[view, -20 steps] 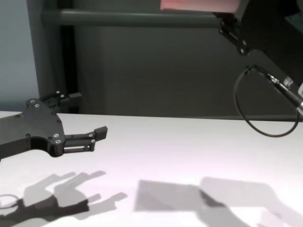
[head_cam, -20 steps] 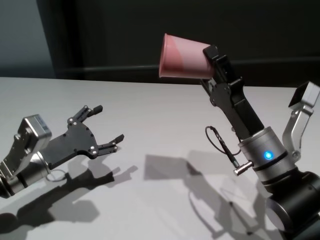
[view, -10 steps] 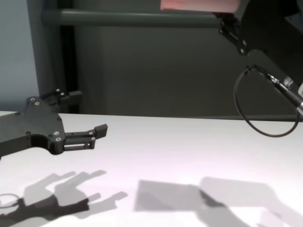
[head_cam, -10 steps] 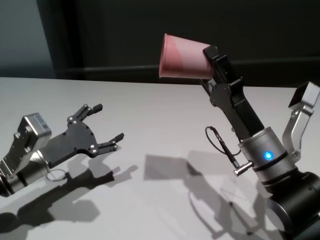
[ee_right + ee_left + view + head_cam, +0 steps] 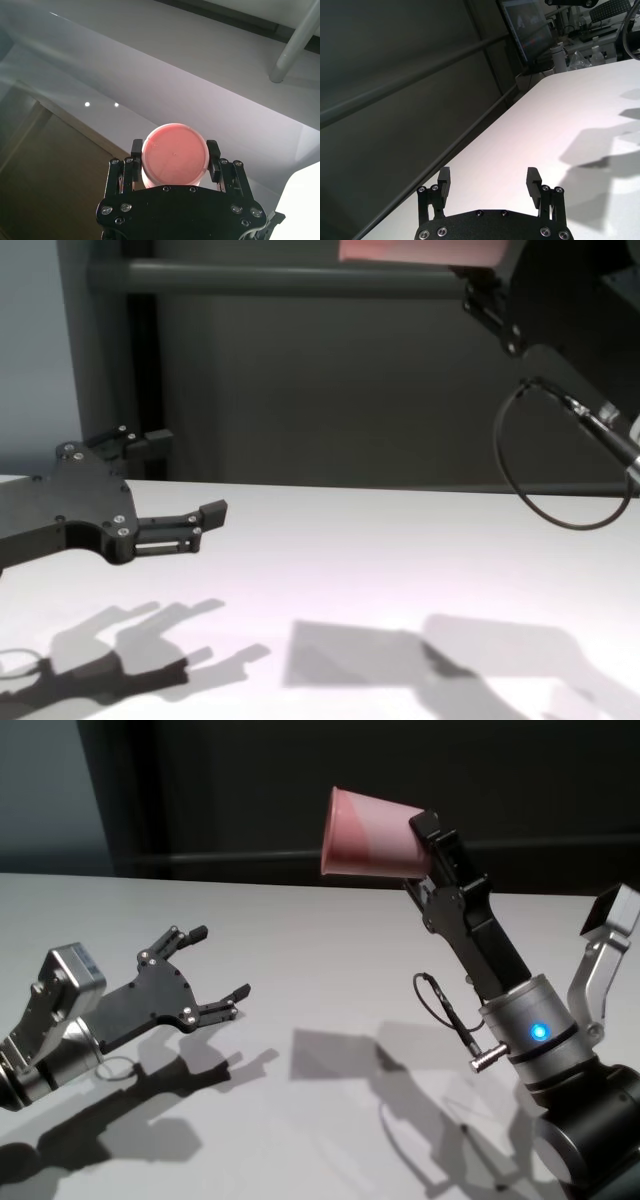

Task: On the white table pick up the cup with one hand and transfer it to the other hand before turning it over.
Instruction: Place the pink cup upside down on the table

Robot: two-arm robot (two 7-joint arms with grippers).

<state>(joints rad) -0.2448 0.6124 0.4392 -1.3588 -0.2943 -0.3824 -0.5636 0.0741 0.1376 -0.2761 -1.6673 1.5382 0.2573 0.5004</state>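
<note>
Bare desk [image 5: 330, 980] is lying open between the left end effector [image 5: 215, 975] and the right end effector [image 5: 425, 830], which is clamping the cup [image 5: 365, 832] aloft; nothing is standing between them.

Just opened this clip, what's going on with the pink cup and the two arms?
The right gripper holds the cup high above the white table, clamped near its base, tipped on its side with the rim pointing toward the robot's left. The left gripper hangs low over the table, open and empty, well apart from the cup. No handover has happened yet.
</note>
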